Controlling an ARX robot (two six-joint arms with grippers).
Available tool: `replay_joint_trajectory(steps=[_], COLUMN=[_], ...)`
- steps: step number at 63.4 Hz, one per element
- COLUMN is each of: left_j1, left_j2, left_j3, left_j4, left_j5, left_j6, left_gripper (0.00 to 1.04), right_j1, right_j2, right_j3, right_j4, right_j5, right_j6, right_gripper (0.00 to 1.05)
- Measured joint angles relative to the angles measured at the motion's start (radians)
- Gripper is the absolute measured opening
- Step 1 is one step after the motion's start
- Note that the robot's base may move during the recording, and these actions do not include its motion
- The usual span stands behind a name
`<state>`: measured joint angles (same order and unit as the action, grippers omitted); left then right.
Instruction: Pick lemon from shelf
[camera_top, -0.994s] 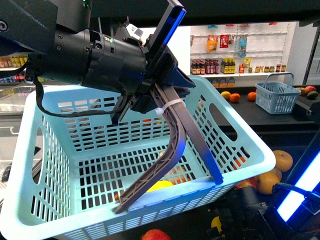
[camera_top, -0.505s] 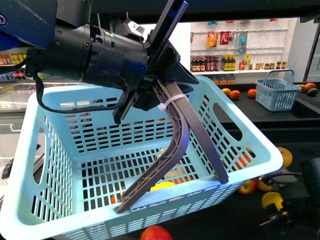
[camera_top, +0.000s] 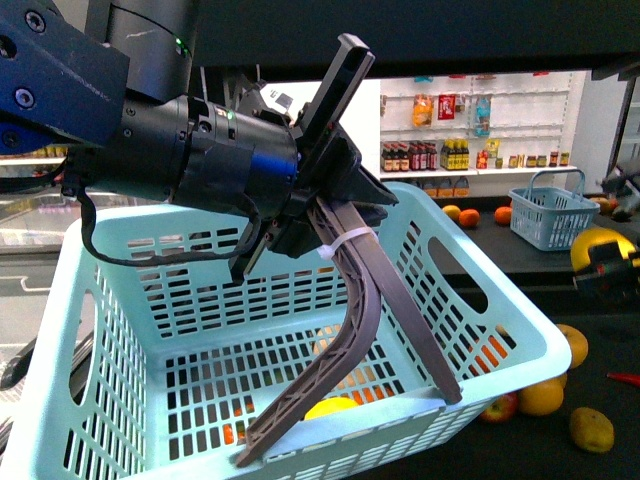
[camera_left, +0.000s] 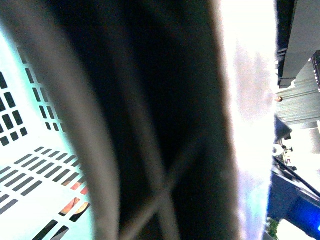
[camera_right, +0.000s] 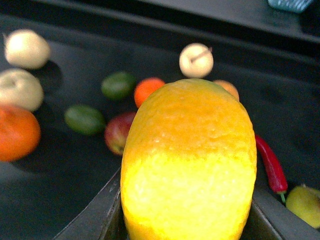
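My right gripper (camera_right: 189, 220) is shut on the lemon (camera_right: 189, 160), a bright yellow oval fruit that stands between its two dark fingers (camera_right: 95, 220). In the front view the lemon (camera_top: 600, 248) hangs at the far right, above the shelf's dark tray (camera_top: 600, 345). My left gripper (camera_top: 350, 430) is shut on the brown handle of a pale blue mesh basket (camera_top: 130, 300) and holds it tilted in front of the camera. The left wrist view is mostly a dark blur, with basket mesh (camera_left: 30, 165) at one side. A yellow fruit (camera_top: 330, 408) lies inside the basket.
Loose fruit lies on the tray: an orange (camera_top: 540, 397), an apple (camera_top: 497, 405), green fruits (camera_right: 85, 119), pale round fruits (camera_right: 196, 60) and a red chili (camera_right: 270, 162). A small blue basket (camera_top: 552, 205) and oranges (camera_top: 470, 190) sit on the back counter.
The right gripper has risen from the lower right corner to mid-height at the right edge, carrying the lemon. The basket has shifted slightly in the left gripper's hold.
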<state>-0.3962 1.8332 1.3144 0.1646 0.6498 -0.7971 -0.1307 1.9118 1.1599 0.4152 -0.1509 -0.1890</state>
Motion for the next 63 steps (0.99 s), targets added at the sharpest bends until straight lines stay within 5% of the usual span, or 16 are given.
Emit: replay_joint_trajectory(steps=[27,56,63], left_j1=[0.0,0.0,0.0], left_j2=[0.0,0.0,0.0], left_j3=[0.0,0.0,0.0], left_j4=[0.0,0.0,0.0], left_j5=[0.001,0.0,0.001], left_j6=[0.0,0.0,0.0], left_gripper=[0.12,0.12,0.12], right_j1=[0.235,0.323,0.33], right_j2=[-0.171,-0.092,-0.088], right_j3=[-0.108,-0.115,-0.116], right_j4=[-0.021,0.003,0.008], right_j5=[-0.072,-0.055,-0.051], right_j6=[0.18,0.193,0.193], right_gripper=[0.46,0.46,0.6])
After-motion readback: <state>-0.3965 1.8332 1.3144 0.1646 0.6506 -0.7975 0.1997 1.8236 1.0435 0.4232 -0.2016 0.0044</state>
